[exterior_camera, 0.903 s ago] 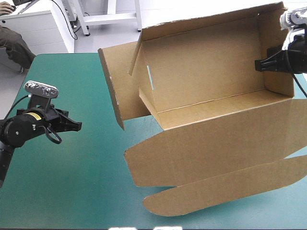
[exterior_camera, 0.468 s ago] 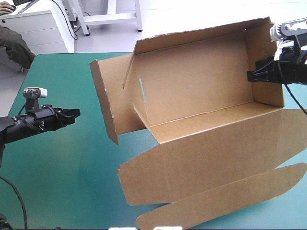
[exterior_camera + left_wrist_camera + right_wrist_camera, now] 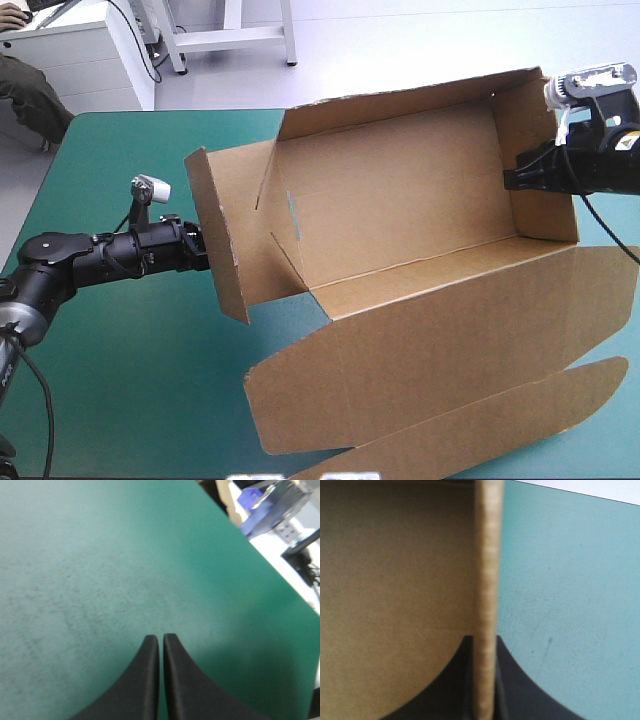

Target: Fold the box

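The brown box (image 3: 400, 220) sits tilted on the desk's (image 3: 130, 390) right half, lid flat. The right pincer (image 3: 510, 179) clamps its right wall (image 3: 540, 130). The left pincer (image 3: 161, 639), closed and empty, is just beside the left flap (image 3: 225, 235).

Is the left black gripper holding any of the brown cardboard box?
No: the left gripper has its two black fingers together with nothing between them, only teal-green table cover ahead.

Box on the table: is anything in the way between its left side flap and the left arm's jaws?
Nothing visible. The shut jaws sit right beside the box's side flap, with only teal-green cover beneath them.
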Tool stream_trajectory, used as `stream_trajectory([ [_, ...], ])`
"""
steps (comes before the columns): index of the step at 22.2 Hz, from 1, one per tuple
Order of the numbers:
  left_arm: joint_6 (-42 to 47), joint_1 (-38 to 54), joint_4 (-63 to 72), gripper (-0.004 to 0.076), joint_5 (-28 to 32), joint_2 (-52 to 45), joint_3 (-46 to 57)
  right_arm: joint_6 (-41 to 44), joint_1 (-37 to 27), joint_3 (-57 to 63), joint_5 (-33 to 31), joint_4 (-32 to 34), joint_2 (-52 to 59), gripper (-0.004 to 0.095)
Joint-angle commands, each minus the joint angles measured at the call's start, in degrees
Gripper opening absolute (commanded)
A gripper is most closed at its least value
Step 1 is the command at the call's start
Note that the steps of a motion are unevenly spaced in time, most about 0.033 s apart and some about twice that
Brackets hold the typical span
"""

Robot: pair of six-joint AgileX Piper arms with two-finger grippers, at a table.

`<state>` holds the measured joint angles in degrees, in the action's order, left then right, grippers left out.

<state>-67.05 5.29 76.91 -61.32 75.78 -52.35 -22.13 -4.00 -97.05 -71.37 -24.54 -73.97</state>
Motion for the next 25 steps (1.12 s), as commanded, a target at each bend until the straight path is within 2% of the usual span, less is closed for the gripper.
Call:
stream_trajectory([
  [1,-0.24,-0.99,11.12,0.0015,-5.42,-1.44,-1.3,-0.1,-0.37,-1.33,1.97,-2.03,1.67,-0.002],
  [4,-0.24,-0.86,18.07,0.0016,-13.15,-1.44,-1.3,0.54,-0.37,-1.33,3.11,-0.54,1.67,-0.002],
  [8,0.46,-0.86,20.12,0.0017,-13.15,-2.53,-1.3,0.77,-0.22,-1.33,4.23,-1.06,1.67,-0.0017],
  [11,1.0,-0.86,20.67,0.0023,-13.15,-3.55,-1.45,1.84,-0.22,-1.33,7.65,-1.44,1.67,-0.0014],
  [13,1.91,-0.99,19.58,0.0121,-13.15,-3.69,-3.04,1.84,-0.22,-1.33,8.48,-1.44,1.67,-0.0014],
  [16,2.28,-0.99,19.62,0.0475,-13.15,-3.69,-5.95,1.84,-0.22,-1.33,8.88,-1.64,1.67,-0.0014],
  [18,4.57,-1.07,19.52,0.0675,-13.15,-3.69,-7.61,1.84,0.01,-1.33,9.54,-2.19,1.67,-0.0012],
  [21,5.09,-1.72,19.29,0.0717,-13.15,-3.69,-8.83,3.21,2.27,-1.33,11.48,-1.39,1.67,-0.0012],
  [25,5.63,-3.37,19.29,0.0716,-13.15,-3.69,-10.06,8.04,7.97,-1.33,15.0,6.44,1.67,-0.0012],
])
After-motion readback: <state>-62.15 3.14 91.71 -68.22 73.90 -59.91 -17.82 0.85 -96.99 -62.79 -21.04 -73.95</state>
